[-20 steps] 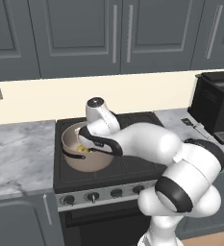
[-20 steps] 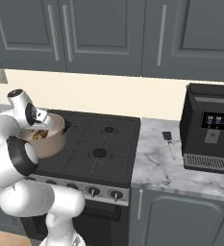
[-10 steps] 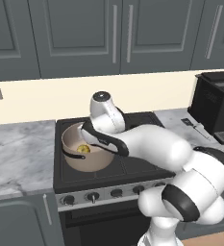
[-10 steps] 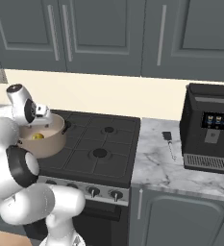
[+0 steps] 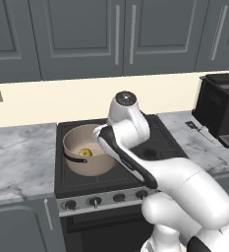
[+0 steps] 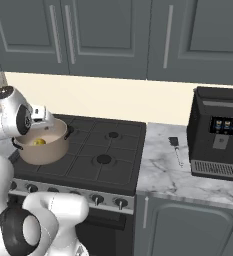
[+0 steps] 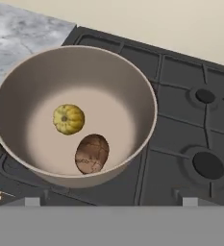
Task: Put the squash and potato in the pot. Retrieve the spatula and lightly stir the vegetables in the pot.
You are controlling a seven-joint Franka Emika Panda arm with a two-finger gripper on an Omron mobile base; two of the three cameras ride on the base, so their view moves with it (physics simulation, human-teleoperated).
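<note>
Beige-tan and wide, the round pot (image 7: 75,115) sits on the stove holding the small yellow squash (image 7: 68,119) and brown potato (image 7: 92,153). The hand (image 6: 40,114) hovers above, fingers apart, empty. The slim grey-handled spatula (image 6: 176,149) lies on the marble bench, probably light and stiff; grasp its handle.

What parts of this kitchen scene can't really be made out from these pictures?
- Brown potato: in the left base view, the beige pot's wall hides it.
- Slim grey-handled spatula: too small in the right base view to tell its blade's shape.
- Pot's dark handle: cut off in the hand view.
</note>
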